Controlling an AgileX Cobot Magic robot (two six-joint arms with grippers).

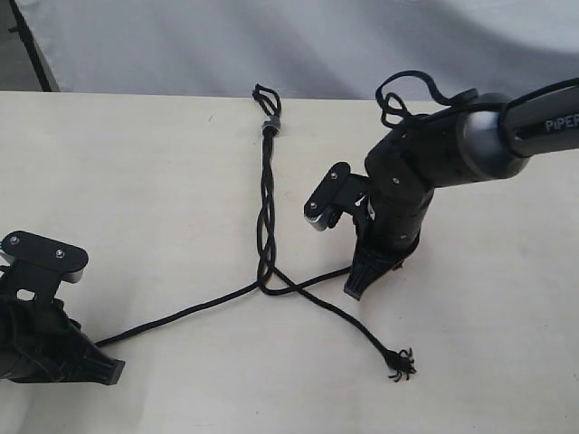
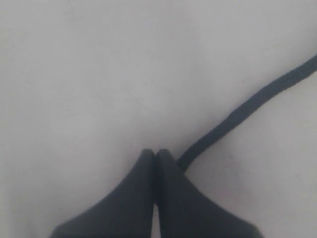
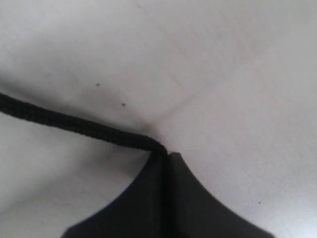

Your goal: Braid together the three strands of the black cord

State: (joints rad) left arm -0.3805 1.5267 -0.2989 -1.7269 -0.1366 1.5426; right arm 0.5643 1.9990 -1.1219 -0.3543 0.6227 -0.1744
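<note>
The black cord point(image 1: 266, 208) lies on the pale table point(image 1: 163, 181), its short loop and grey band point(image 1: 270, 125) at the far end. Below the band it is plaited down to about mid-table. From there the three strands fan out. One strand point(image 1: 172, 318) runs to my left gripper point(image 1: 107, 366), whose jaws are shut, and slips in behind one finger point(image 2: 183, 198) in the left wrist view. A second strand point(image 3: 74, 124) enters the tips of my right gripper point(image 3: 167, 154), which is shut on it and stands upright on the table point(image 1: 355, 289). The third strand point(image 1: 344, 316) lies loose, ending in a frayed tip point(image 1: 399, 363).
A glossy cable loop point(image 1: 398, 90) sticks up from the right arm point(image 1: 470, 136) over the far right of the table. A grey backdrop point(image 1: 298, 45) runs behind the table's far edge.
</note>
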